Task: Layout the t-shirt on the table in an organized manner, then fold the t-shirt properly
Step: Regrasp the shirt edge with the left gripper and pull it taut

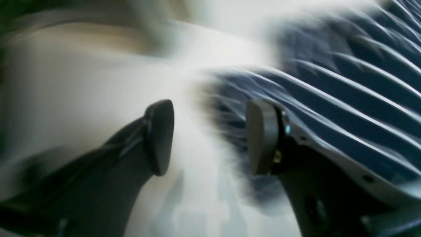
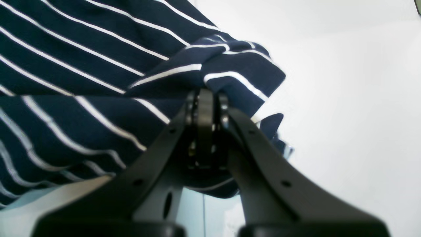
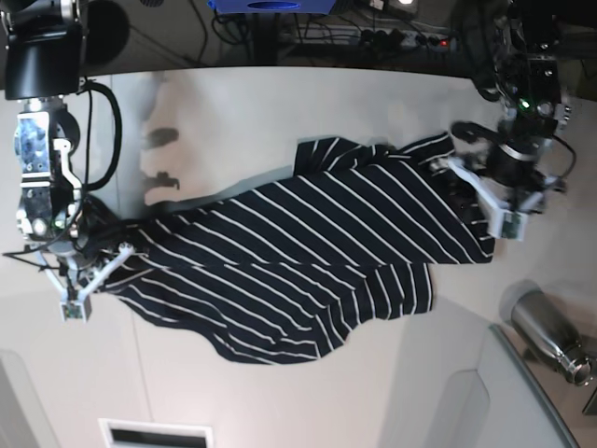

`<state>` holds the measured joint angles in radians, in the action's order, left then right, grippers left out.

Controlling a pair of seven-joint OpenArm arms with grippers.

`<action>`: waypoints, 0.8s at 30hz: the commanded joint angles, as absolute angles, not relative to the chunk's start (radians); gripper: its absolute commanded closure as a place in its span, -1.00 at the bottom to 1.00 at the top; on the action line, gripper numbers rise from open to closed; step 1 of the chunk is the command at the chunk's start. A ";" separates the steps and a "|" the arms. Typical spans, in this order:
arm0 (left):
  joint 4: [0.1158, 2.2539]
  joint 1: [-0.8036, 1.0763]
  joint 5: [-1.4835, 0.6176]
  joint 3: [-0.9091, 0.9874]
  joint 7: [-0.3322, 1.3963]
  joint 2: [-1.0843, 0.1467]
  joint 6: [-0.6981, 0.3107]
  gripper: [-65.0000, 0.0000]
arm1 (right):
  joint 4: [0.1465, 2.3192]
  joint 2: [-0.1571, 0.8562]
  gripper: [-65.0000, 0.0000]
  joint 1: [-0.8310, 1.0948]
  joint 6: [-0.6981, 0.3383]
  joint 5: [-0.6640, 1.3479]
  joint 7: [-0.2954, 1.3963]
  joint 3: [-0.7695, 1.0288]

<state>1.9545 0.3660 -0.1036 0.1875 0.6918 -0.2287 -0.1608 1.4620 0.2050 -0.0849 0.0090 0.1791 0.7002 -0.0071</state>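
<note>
The dark navy t-shirt [image 3: 308,252] with thin white stripes lies loosely spread and wrinkled, slanting across the white table [image 3: 280,112]. My right gripper [image 3: 93,280] is at the shirt's left end. In the right wrist view it [image 2: 205,98] is shut on a bunched edge of the t-shirt [image 2: 98,65]. My left gripper [image 3: 490,201] is at the shirt's right end. In the blurred left wrist view it [image 1: 210,138] is open and holds nothing, with the t-shirt [image 1: 345,98] beside its right finger [image 1: 261,138].
A metal bottle [image 3: 550,336] lies at the lower right by a grey panel [image 3: 448,401]. Cables and a power strip [image 3: 410,37] run behind the table's far edge. A slot [image 3: 154,434] sits at the near edge.
</note>
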 commanded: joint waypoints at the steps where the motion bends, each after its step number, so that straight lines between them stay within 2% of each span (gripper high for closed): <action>1: 1.965 0.384 -0.128 0.148 0.674 -0.211 -0.165 -0.03 | 1.477 0.220 0.97 -0.107 0.013 0.174 0.679 -0.004; 9: 1.813 0.423 -0.166 -0.042 0.673 -0.088 -0.166 -0.03 | 1.477 0.219 0.96 -0.108 0.013 0.174 0.679 -0.004; 16: 1.672 0.374 -0.166 -0.185 0.668 -0.081 -0.165 -0.03 | 1.463 0.219 0.96 -0.108 0.013 0.174 0.679 -0.004; 24: 1.621 0.311 -0.166 -0.208 0.667 -0.045 -0.163 -0.03 | 1.463 0.219 0.96 -0.107 0.013 0.174 0.679 -0.004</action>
<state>1.6043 0.3176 -0.1612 -0.2089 0.6842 -0.0532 -0.1604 1.4467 0.2092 -0.0860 0.0109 0.1795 0.7006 -0.0086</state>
